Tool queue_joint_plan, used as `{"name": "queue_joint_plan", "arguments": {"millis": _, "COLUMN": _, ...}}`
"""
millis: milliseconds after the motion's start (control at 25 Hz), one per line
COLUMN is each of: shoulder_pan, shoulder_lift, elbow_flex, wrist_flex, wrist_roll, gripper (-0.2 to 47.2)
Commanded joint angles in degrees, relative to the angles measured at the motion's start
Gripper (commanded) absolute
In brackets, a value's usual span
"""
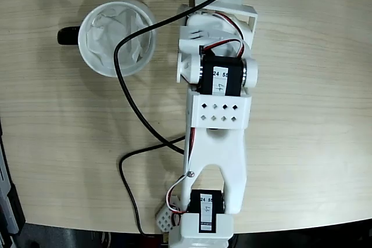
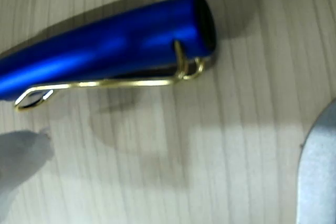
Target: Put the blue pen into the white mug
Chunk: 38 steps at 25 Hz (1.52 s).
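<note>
White mug [image 1: 116, 39] upper left on wooden table [image 1: 58, 155], white arm [image 1: 218, 126] beside it

A pale wood-grain desk [image 1: 70, 143] fills nearly the whole fixed view, its rounded front edge curving along the bottom of the frame. Below that edge lies dark floor. Soft light casts faint shadows at upper left.

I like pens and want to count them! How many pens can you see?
1. A glossy blue pen with a metal clip lies on the wooden table in the wrist view. The fixed view shows none; the white arm may hide it.
</note>
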Motion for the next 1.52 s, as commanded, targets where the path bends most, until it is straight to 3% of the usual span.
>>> {"name": "queue_joint_plan", "arguments": {"millis": 0, "shoulder_pan": -1.3, "shoulder_lift": 0.9, "elbow_flex": -2.6, "wrist_flex": 0.4, "wrist_roll": -1.4, "gripper": 20.9}}
{"name": "queue_joint_plan", "arguments": {"millis": 440, "shoulder_pan": -2.1, "shoulder_lift": -1.0, "elbow_flex": -2.9, "wrist_flex": 0.3, "wrist_roll": -1.1, "gripper": 20.7}}
{"name": "queue_joint_plan", "arguments": {"millis": 720, "shoulder_pan": -2.5, "shoulder_lift": -1.0, "elbow_flex": -2.9, "wrist_flex": 0.1, "wrist_roll": -0.9, "gripper": 14.4}}
{"name": "queue_joint_plan", "arguments": {"millis": 920, "shoulder_pan": -2.8, "shoulder_lift": -1.1, "elbow_flex": -2.9, "wrist_flex": 0.0, "wrist_roll": -0.9, "gripper": 6.2}}
{"name": "queue_joint_plan", "arguments": {"millis": 1480, "shoulder_pan": -2.9, "shoulder_lift": 1.0, "elbow_flex": -2.9, "wrist_flex": 0.0, "wrist_roll": -0.9, "gripper": 1.9}}
